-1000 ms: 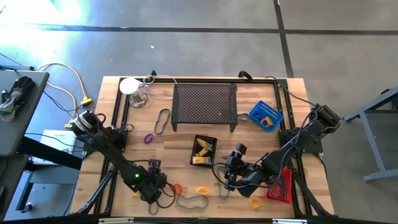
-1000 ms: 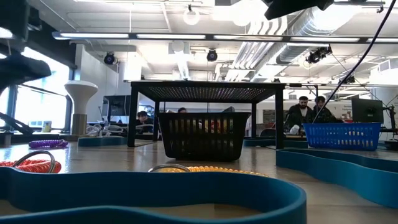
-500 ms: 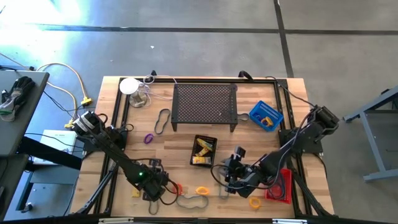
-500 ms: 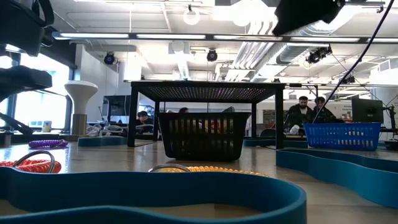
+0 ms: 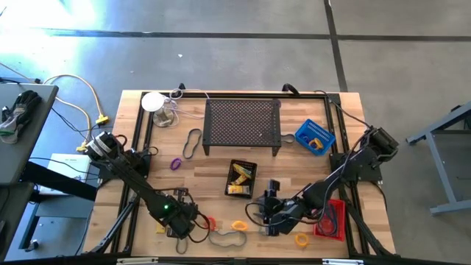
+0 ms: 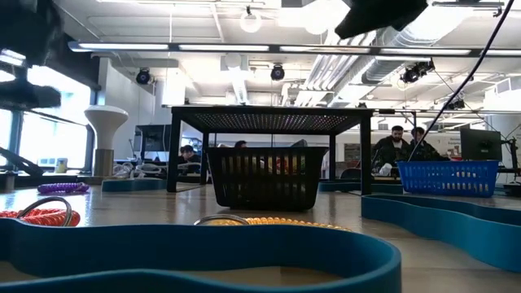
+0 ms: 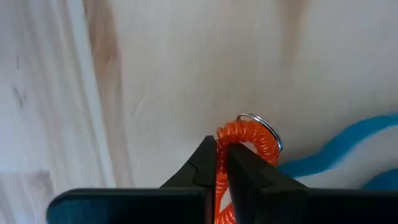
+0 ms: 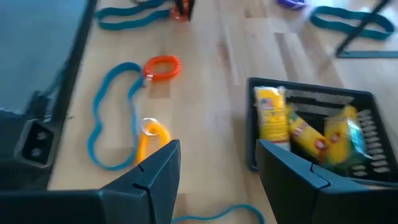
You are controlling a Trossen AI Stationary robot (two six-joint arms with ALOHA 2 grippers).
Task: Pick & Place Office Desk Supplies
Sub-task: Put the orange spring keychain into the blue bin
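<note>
A robotics lab is showing beyond the wooden table [image 5: 199, 180]: exposed ducts [image 6: 358, 61] are running overhead, people [image 6: 395, 146] are sitting at monitors [image 6: 480, 145] behind it.

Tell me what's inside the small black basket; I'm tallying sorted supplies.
The black basket holds yellow packets, at least three, lying overlapped. Whatever lies beneath them is covered, and in its wrist view the right gripper blocks part of the basket's near edge.

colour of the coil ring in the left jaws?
Orange, with a silver key ring attached. The coil ring shows best in the left wrist view.

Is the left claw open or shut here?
Shut. In its wrist view the left claw has both fingers pressed together on the orange coil ring, which lies on the table.
</note>
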